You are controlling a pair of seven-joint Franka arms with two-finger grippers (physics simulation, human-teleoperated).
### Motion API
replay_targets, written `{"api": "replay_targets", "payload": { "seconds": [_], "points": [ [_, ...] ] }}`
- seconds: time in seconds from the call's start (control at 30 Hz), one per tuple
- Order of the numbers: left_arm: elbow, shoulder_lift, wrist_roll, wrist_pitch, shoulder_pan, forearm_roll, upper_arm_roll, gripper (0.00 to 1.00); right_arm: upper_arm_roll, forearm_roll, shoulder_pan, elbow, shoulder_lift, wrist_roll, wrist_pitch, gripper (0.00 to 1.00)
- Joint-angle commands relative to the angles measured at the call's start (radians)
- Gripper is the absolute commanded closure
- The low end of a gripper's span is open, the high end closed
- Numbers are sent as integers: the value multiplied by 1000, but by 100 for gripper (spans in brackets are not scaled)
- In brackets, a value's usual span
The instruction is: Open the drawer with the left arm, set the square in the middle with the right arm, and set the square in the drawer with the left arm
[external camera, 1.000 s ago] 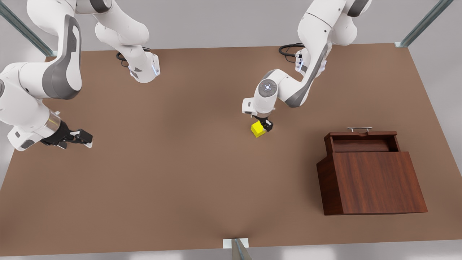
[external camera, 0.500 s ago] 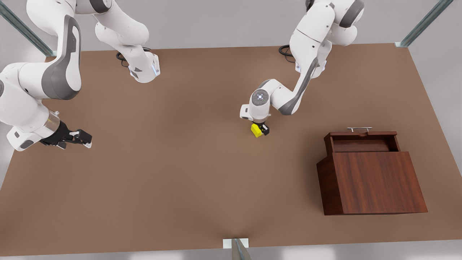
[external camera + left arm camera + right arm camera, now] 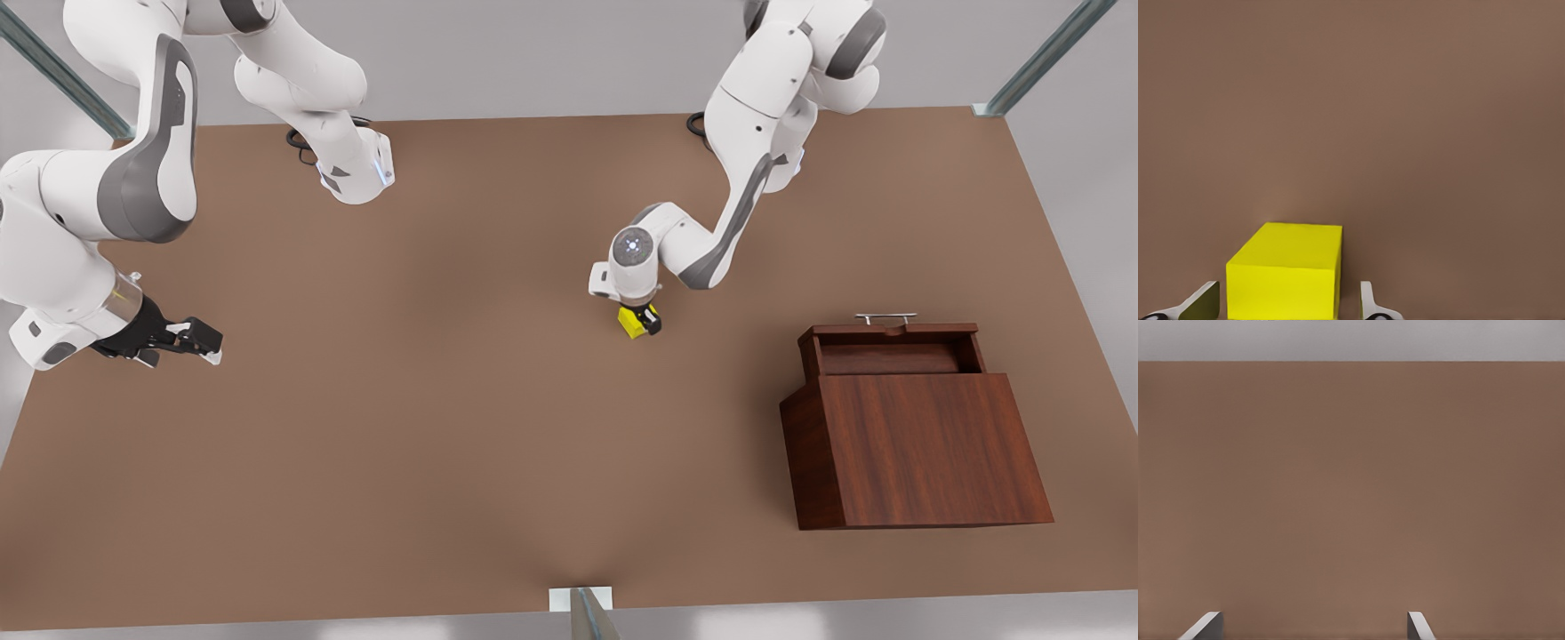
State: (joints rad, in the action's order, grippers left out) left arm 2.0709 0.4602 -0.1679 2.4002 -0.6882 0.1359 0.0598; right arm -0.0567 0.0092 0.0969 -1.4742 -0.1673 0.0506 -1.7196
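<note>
Lower now than a second ago, left gripper [image 3: 642, 322] straddles the yellow cube [image 3: 632, 324] mid-table, fingers [image 3: 1371, 305] parted with gaps beside the cube. Brown tabletop [image 3: 444, 427] bare, grey surround. Drawer [image 3: 892, 348] open at 3 o'clock, well apart. Right gripper [image 3: 200, 342] waits at 9 o'clock edge, fingers spread, holding nothing.
</note>
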Motion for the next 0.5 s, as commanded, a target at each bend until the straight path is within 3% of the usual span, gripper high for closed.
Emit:
{"api": "replay_targets", "payload": {
  "seconds": [0.0, 0.23, 0.47],
  "points": [
    [0, 3, 1, 2, 1, 4, 0, 0, 0, 0, 0, 0, 0, 0, -2, 0],
    [18, 25, 10, 43, -1, 4, -2, 0, 0, 2, 0, 2, -1, 0, -2, 0],
    [18, 28, 16, 42, -5, 4, -2, 28, 0, 0, 0, 2, 0, 0, -2, 0]
  ]
}}
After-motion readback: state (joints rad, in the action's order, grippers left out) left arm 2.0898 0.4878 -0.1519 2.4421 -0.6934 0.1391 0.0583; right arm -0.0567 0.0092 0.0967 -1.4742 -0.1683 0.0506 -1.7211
